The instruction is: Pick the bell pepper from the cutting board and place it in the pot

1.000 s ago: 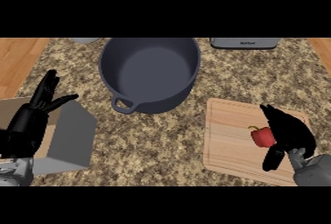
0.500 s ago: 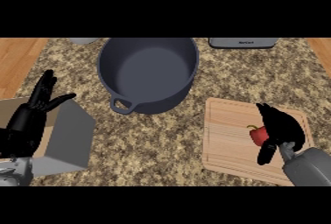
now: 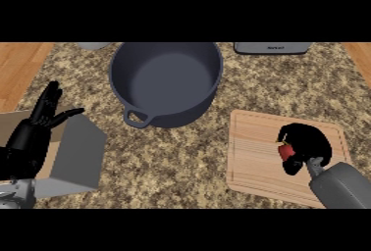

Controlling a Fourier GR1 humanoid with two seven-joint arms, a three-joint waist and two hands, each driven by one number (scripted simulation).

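Item: bell pepper (image 3: 285,151), red, on cutting board (image 3: 250,147), right part.
Mostly hidden; right hand (image 3: 308,142) curled round it. Prob. light, hollow, skin waxy/slick: hold round the body, not stem. pot (image 3: 181,115) well apart, up-left. left hand (image 3: 33,137) open, resting at left edge.

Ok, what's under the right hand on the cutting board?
A red sliver of the bell pepper shows at the left edge of the right hand, on the cutting board. The hand, curled over it, covers the rest.
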